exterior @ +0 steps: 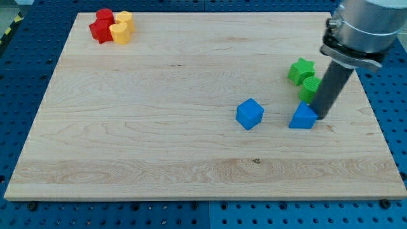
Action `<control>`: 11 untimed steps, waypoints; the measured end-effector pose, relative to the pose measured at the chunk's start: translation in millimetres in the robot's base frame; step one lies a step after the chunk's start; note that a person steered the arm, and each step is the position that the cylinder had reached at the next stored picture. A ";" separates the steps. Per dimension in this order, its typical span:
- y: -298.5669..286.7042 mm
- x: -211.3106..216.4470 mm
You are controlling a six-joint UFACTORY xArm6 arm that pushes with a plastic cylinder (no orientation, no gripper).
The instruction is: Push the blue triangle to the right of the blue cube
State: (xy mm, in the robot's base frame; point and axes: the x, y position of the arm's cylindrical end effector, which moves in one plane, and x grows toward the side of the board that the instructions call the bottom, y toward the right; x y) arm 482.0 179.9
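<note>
Table (159, 146), pale wooden board on a blue perforated bench: carrying eight small coloured blocks, listed left to right.

Far left corner: two red blocks (101, 27), shapes unclear, sitting touching two yellow blocks (121, 28), shapes likewise unclear. All four are lying well apart from the work.

Right of centre: blue cube (250, 114), standing alone.

Further right: blue triangle (303, 117), sitting to the cube's right, with a clear gap between them. Judging by this, the task's goal is looking largely met already.

Right again, farther back: green star-shaped block (301, 70), with a second green block (310, 86), seemingly round, just nearer and partly hidden behind the rod.

Far right: my tip (321, 118), the dark rod's lower end, resting against the triangle's right side. No claw is fitted, so nothing is opening or closing.

Governing relation: the triangle is lying directly left of my tip, with the cube beyond it on the same line. Any further leftward push is likely closing that gap; only small trimming seems called for.
</note>
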 end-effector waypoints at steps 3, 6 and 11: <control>29.5 16.6; -51.5 -19.2; -72.4 -37.8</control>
State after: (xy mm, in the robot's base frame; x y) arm 444.2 107.5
